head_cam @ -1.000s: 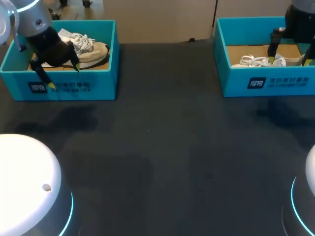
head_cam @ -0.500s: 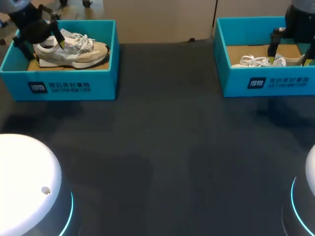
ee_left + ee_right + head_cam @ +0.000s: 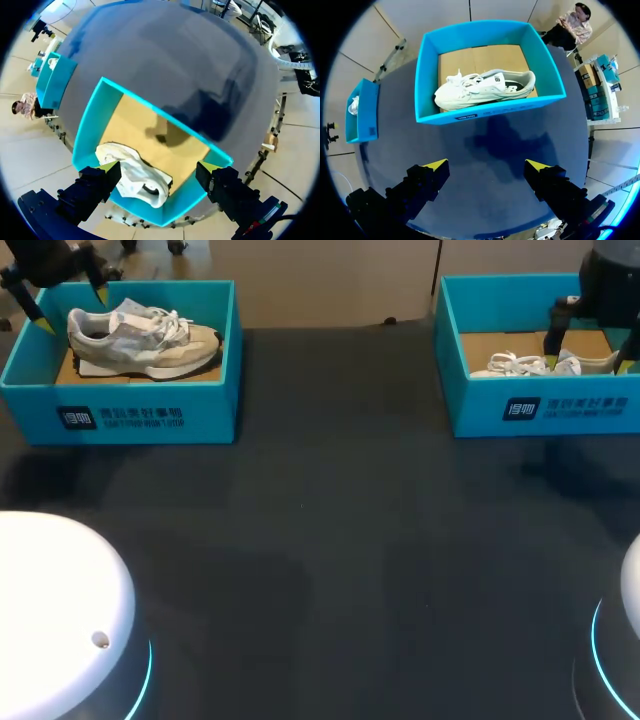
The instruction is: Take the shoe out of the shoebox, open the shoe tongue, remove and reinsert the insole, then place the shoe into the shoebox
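Note:
A beige and white sneaker (image 3: 145, 340) lies in the left teal shoebox (image 3: 150, 415) at the table's back left. My left gripper (image 3: 72, 310) hangs open above that box's far left corner. In the left wrist view the sneaker's heel end (image 3: 140, 177) shows below the open left gripper (image 3: 159, 166), inside the box (image 3: 92, 125). A white sneaker (image 3: 545, 362) lies in the right teal shoebox (image 3: 560, 408). My right gripper (image 3: 590, 348) hovers open over the table in front of that box. The right wrist view shows that sneaker (image 3: 485, 87) in its box (image 3: 490, 112), ahead of the open right gripper (image 3: 486, 164).
Dark tabletop (image 3: 340, 540) spreads between the two boxes and toward the front. The white robot base (image 3: 60, 620) rises at the front left. From the right wrist, the left box (image 3: 362, 110) shows small at the table's far side.
My left gripper has risen and drawn back from the left box's near wall to above its far left corner, uncovering the sneaker. The right arm has stayed still.

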Tool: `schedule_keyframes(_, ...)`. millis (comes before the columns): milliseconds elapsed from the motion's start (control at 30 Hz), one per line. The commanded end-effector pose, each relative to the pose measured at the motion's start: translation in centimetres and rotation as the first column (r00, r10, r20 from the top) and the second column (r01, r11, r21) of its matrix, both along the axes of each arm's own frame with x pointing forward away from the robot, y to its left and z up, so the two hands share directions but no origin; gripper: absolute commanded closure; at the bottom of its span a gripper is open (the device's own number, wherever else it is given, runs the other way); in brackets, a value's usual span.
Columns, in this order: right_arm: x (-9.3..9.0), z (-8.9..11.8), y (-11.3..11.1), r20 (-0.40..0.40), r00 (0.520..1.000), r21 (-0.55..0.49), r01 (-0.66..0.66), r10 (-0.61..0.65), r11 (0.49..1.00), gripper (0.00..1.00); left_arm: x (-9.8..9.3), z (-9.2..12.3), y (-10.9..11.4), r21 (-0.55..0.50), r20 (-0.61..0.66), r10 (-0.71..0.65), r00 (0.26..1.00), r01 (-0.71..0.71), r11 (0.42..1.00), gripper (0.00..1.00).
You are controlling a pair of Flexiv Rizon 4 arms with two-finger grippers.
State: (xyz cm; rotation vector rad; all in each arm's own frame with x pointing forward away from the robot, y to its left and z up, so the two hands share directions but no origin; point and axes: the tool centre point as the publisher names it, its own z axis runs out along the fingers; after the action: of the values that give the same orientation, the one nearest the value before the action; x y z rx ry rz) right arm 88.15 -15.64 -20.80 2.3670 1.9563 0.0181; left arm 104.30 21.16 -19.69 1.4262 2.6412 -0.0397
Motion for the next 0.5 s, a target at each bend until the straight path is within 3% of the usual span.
schedule_keyframes(33,-0.1,0.0,0.0,0.002,1.0,0.001,0.0,0.0,1.0,0.0,1.1,0.8,0.5,0.013,-0.017,-0.004,1.0,0.004,1.0,0.0)
schedule_keyframes(367,-0.1,0.0,0.0,0.002,1.0,0.001,0.0,0.0,1.0,0.0,3.5,2.6,3.5,0.019,-0.016,-0.137,0.99,0.137,0.99,0.0)
schedule_keyframes(500,-0.1,0.0,0.0,0.002,1.0,0.001,0.0,0.0,1.0,0.0,3.6,2.8,3.7,0.022,0.002,-0.146,0.989,0.146,0.989,0.0)
